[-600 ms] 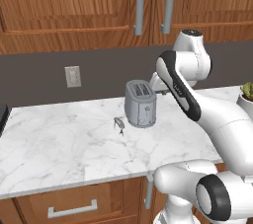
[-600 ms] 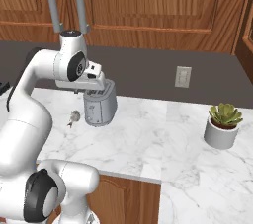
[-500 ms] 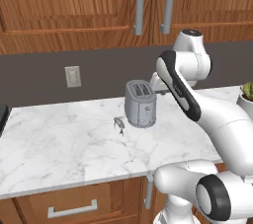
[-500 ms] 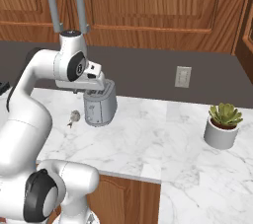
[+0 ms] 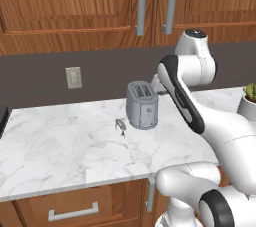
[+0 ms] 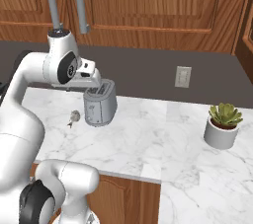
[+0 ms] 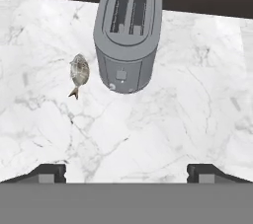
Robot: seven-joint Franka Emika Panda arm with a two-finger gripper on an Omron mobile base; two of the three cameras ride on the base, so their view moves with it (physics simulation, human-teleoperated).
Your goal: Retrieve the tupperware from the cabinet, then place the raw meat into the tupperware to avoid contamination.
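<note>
1. Gripper stood with jaws wide apart and nothing between them, looking down on the marble counter. My guess: spread ready for a handle, since the cabinet comes first.
2. Raw meat lay loose on the counter at about 10 o'clock from the gripper in the hand view, just beside the toaster but apart from it; untouched, waiting for its container.
3. Toaster stood upright at 12 o'clock, slots up.
4. Cabinet hung above, at 12 o'clock in the left base view, doors closed, grey bar handles vertical. Tupperware presumably behind the doors; could not be seen.
5. Potted plant sat well apart, at 3 o'clock in the right base view.
</note>
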